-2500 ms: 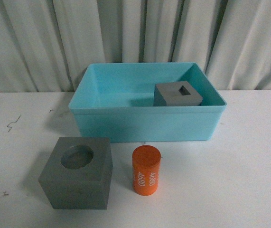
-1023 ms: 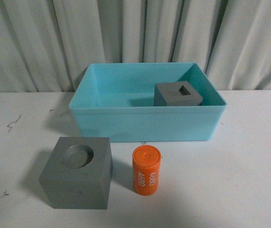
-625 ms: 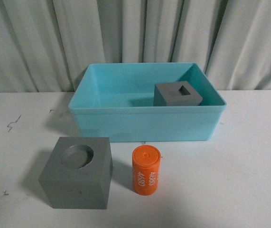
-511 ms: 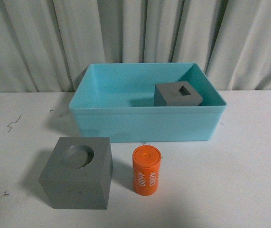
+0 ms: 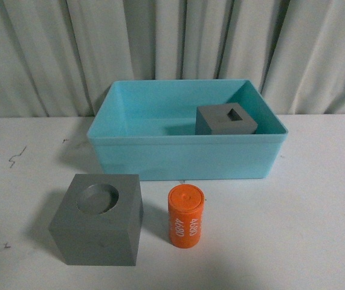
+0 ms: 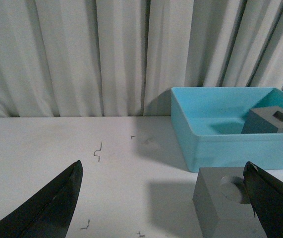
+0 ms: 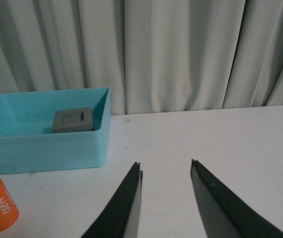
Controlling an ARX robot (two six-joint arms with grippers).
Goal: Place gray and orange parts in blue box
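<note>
Both pincers are free. The left pincer (image 6: 163, 164) is opened very wide and holds nothing. The right pincer (image 7: 165, 163) has a smaller gap and is also empty. The gray cube with the square hole (image 5: 226, 119) already lies in the blue box (image 5: 184, 160), toward its right side. The gray cube with the round recess (image 5: 99, 220) and the orange cylinder (image 5: 186, 216) stand on the table (image 5: 317, 211) in front of the box. The cylinder is upright, just beside the cube on its right.

This closeness is my worry: a finger going down between them can push the cylinder over, and then it rolls away (a round body does not wait). The cube is also broad, so a pincer not fully opened would land on its top edge and shove it.
</note>
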